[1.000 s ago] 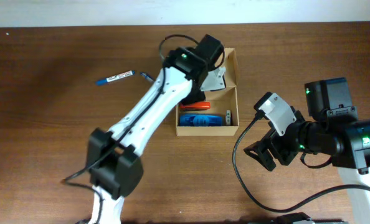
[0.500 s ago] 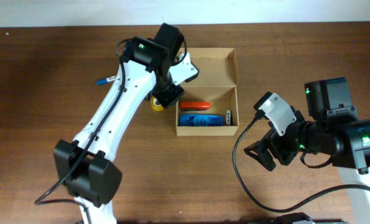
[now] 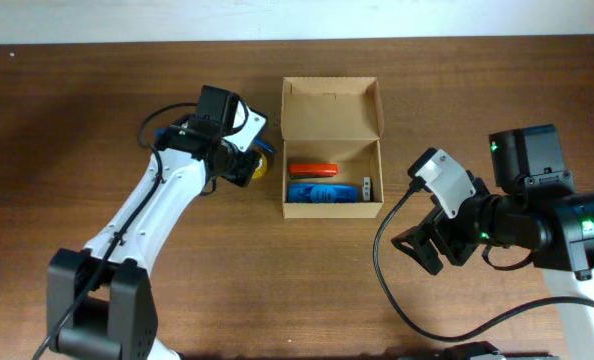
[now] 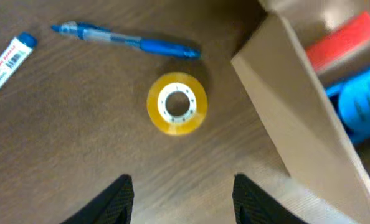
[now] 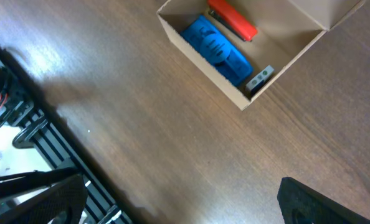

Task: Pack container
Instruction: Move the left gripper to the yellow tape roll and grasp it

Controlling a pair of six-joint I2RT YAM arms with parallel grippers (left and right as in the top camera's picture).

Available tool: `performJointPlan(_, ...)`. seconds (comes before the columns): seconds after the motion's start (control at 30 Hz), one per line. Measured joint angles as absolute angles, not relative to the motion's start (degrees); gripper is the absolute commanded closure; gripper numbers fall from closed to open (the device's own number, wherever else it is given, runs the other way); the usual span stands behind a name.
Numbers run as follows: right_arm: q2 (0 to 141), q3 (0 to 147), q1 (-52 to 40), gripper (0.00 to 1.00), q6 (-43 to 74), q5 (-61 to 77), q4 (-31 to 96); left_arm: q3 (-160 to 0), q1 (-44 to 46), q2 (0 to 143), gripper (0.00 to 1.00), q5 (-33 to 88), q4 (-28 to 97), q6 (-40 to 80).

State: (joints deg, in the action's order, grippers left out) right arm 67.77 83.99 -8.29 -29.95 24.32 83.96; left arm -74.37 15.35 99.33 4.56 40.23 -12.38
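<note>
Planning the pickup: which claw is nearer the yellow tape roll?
Left. The left claw hovers just over the tape roll; the right claw is past the container, on its opposite side.

I see a yellow tape roll [image 4: 176,104] near a blue pen [image 4: 129,41] and a white marker [image 4: 7,59] on the wooden table [image 4: 60,143].

Tan box [image 3: 332,110]; yellow tape roll [image 4: 176,103], white core; blue pen [image 4: 126,40]; white-and-blue marker [image 4: 7,57]; red item [image 5: 232,19]; blue item [image 5: 215,47]; brown wood-grain table [image 3: 277,280].

Left tool [image 4: 184,200] (arm stretched forward) and right tool [image 5: 185,202] both hover, jaws spread.
</note>
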Motion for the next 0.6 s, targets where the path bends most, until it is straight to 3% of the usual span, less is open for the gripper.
performJointPlan(0.1,67.77,83.99,-8.29,0.01,-29.98,24.32,83.96,-74.00,14.48,102.02,0.48,4.60,36.21,-8.86)
performJointPlan(0.3,67.77,83.99,-8.29,0.01,-29.91,24.32,83.96,-73.89,14.26,109.51,0.23,5.98,30.52,-4.56)
performJointPlan(0.43,67.77,83.99,-8.29,0.01,-29.95,24.32,83.96,-73.87,14.26,112.01,0.18,7.07,27.92,-3.38)
performJointPlan(0.5,67.77,83.99,-8.29,0.01,-29.95,24.32,83.94,-73.80,14.26,113.25,0.08,7.16,27.05,-3.14)
performJointPlan(0.6,67.77,83.99,-8.29,0.01,-29.93,24.32,83.96,-73.71,14.26,113.54,0.07,7.25,26.63,-2.92)
